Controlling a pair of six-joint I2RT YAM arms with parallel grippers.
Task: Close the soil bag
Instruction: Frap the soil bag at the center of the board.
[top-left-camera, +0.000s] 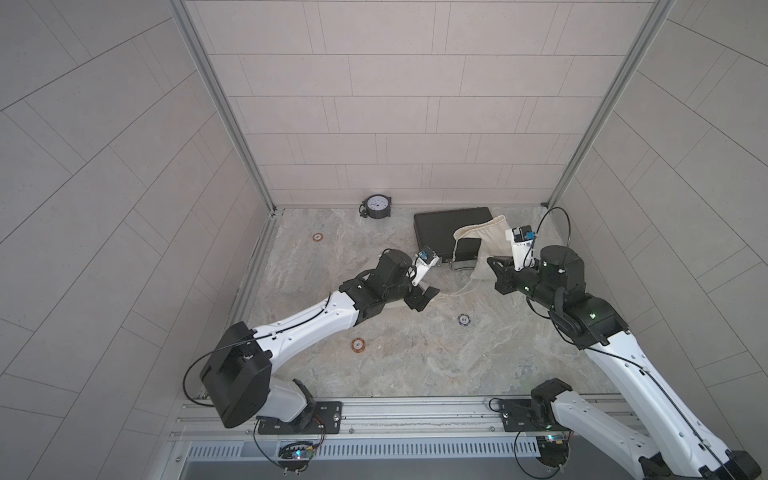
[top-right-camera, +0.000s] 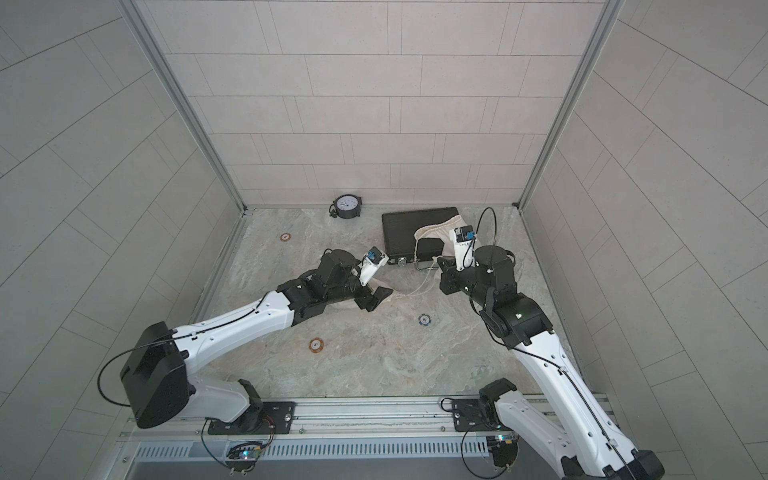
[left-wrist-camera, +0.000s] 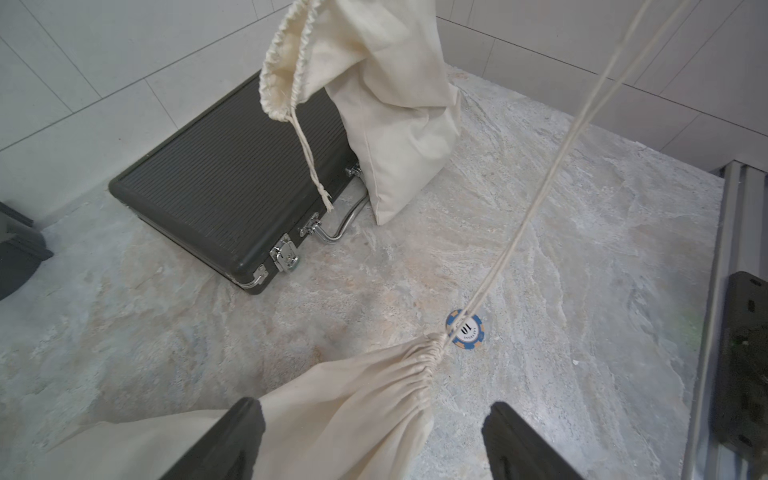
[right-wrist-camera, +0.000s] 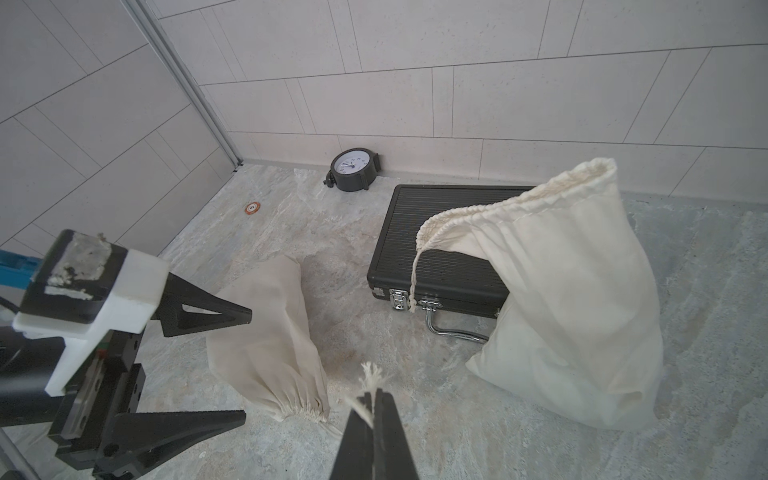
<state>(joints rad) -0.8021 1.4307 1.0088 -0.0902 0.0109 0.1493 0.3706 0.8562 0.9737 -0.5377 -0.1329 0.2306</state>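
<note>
A "5" is shown on an orange chip (right-wrist-camera: 251, 207). The left claw (left-wrist-camera: 374, 405) is spread wide astride the soil bag (right-wrist-camera: 270, 324), nothing gripped. The bag is laid flat on the table (top-left-camera: 415, 365), long axis and puckered mouth pointed to the robot's right. "10" is read on a blue chip (left-wrist-camera: 465, 329). The drawstring (left-wrist-camera: 540, 199) is pinched in the closed right claw (right-wrist-camera: 372, 392).

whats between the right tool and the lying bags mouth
Only the drawstring, running from the lying bag to the right tool pinching its frayed end; seen across both wrist views.
</note>
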